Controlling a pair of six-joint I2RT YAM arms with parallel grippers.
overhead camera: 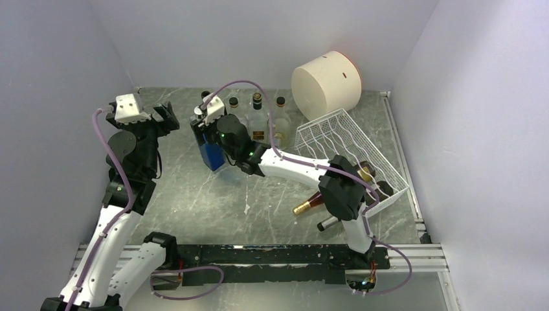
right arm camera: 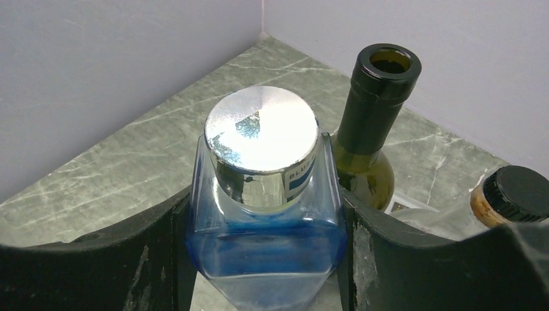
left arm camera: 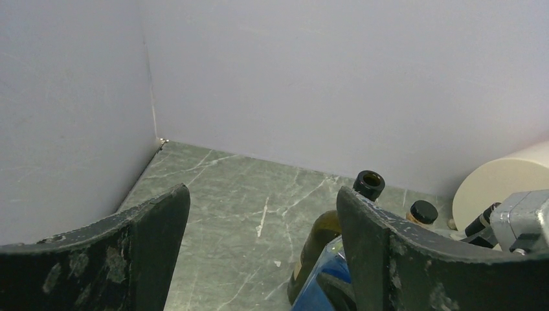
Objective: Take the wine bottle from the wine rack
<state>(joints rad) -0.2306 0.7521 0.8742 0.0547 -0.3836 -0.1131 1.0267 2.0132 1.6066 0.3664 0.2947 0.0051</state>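
The right gripper [right arm camera: 264, 214] clamps an upright blue bottle [right arm camera: 265, 253] at the shoulders, below its silver cap [right arm camera: 262, 139]; a green bottle [right arm camera: 372, 123] stands just behind; the left gripper [left arm camera: 262, 201] is spread wide, empty; the wine rack [overhead camera: 336, 133] sits tilted at right; a gold-necked wine bottle [overhead camera: 309, 205] projects from its near side, partly hidden by the right arm [overhead camera: 298, 165].

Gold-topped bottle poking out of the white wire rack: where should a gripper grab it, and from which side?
Probably the slim neck behind the gold cap, from above. The gold-topped bottle lies on its side with that neck sticking clear of the wine rack toward the arms; its body is hidden behind the right arm.
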